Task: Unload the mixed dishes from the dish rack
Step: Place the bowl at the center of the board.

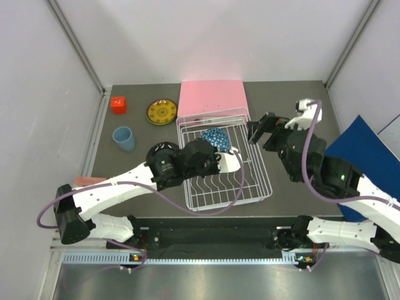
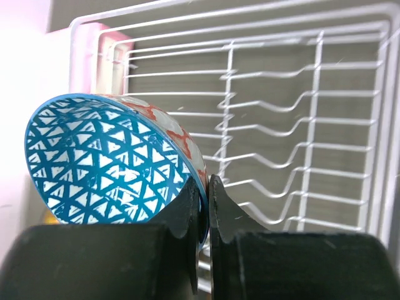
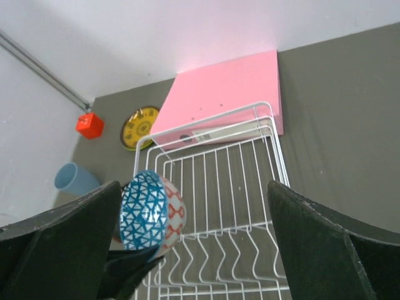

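Note:
My left gripper [image 1: 219,147] is shut on the rim of the small patterned bowl [image 1: 214,137], blue inside and red-white outside. It holds the bowl tilted on edge over the far left part of the white wire dish rack [image 1: 228,204]. In the left wrist view the fingertips [image 2: 194,200] pinch the bowl [image 2: 106,162] in front of the rack [image 2: 229,94]. My right gripper [image 1: 257,130] is open and empty above the rack's far right edge. Its view shows the bowl [image 3: 147,209] and an otherwise bare rack [image 3: 213,230]. The lime green plate is out of view.
A light blue cup [image 1: 124,138], a yellow patterned plate [image 1: 162,112] and a red cube [image 1: 118,104] sit on the table left of the rack. A flat pink box [image 1: 211,97] lies behind it. A blue board [image 1: 365,150] leans at the right. A dark round shape lies under the left arm.

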